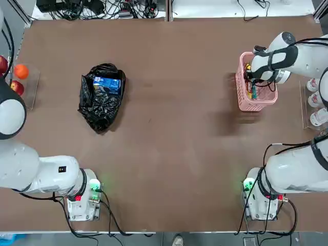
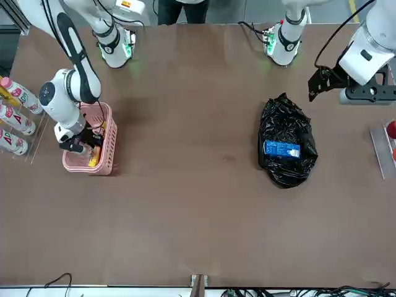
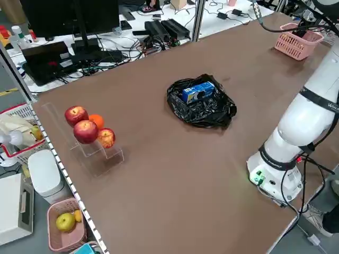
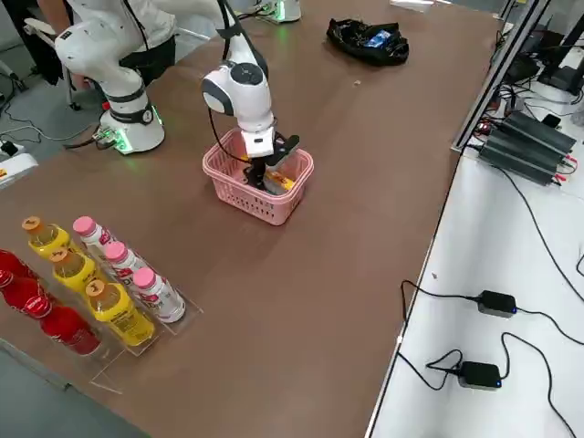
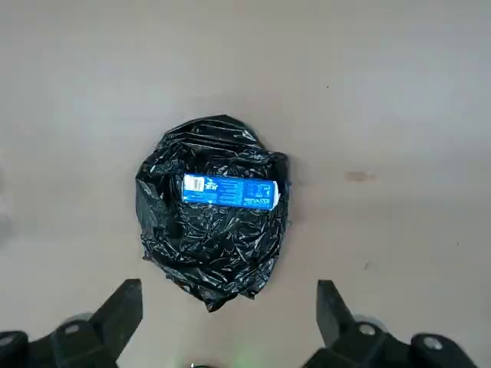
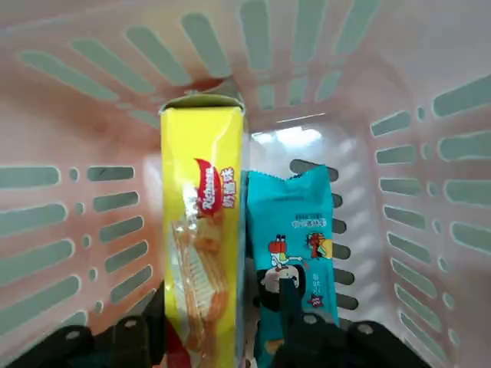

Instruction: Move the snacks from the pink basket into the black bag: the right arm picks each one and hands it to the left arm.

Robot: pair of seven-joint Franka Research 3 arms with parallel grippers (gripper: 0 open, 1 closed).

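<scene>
With the right end effector (image 6: 224, 300) parted inside the pink basket (image 6: 399, 54), straddling the yellow pack (image 6: 201, 146), best square up and keep its finger off the adjacent teal packet (image 6: 295, 207) before squeezing, the left end effector (image 5: 230, 299) waiting unclenched over the black bag (image 5: 215, 253)

Brown table (image 1: 169, 154) carries black bag (image 1: 94, 115), pink basket (image 1: 252, 106), clear stands (image 1: 33, 88) near opposite edges.

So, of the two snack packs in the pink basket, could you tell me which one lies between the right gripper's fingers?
The yellow pack, with red marks; the teal one lies beside it, under one finger.
</scene>
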